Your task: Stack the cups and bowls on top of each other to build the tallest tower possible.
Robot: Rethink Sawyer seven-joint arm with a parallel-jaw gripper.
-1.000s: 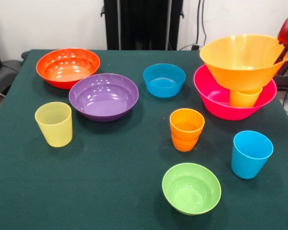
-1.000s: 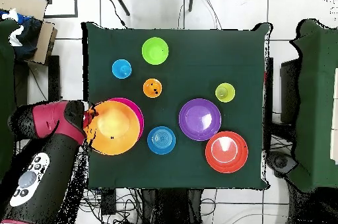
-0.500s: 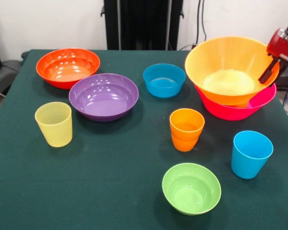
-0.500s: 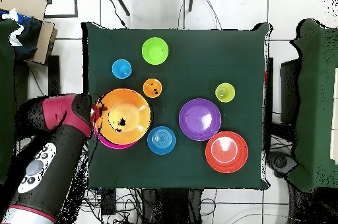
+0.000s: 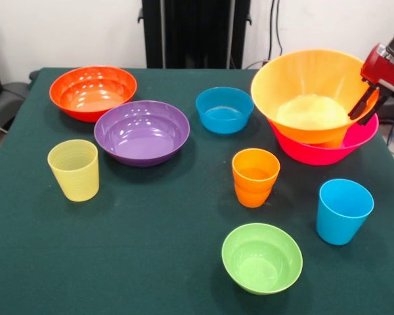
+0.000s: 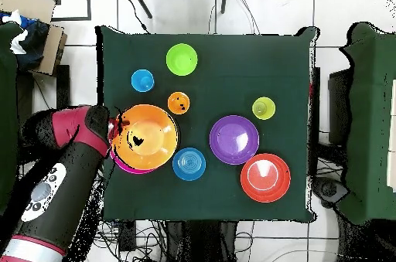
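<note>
The large orange bowl (image 5: 308,92) (image 6: 145,136) rests tilted inside the hot pink bowl (image 5: 322,152) (image 6: 126,168) at the right of the front view, forming the tower. My gripper (image 5: 364,106) (image 6: 117,124) straddles the orange bowl's right rim and is shut on it. The yellow cup beneath is almost wholly hidden. Standing loose on the cloth are an orange cup (image 5: 255,177), a sky blue cup (image 5: 343,210), a ribbed yellow-green cup (image 5: 73,169), a lime green bowl (image 5: 261,257), a blue bowl (image 5: 224,109), a purple bowl (image 5: 142,131) and a red-orange bowl (image 5: 92,92).
The green table (image 5: 151,262) ends close behind the tower on the right in the front view. The red and black arm (image 6: 54,189) reaches in from beyond that edge. Chairs and cables surround the table.
The orange bowl has come down from above the yellow cup, covering it and settling tilted into the pink bowl. It has shifted slightly leftward in the front view, the gripper following.
</note>
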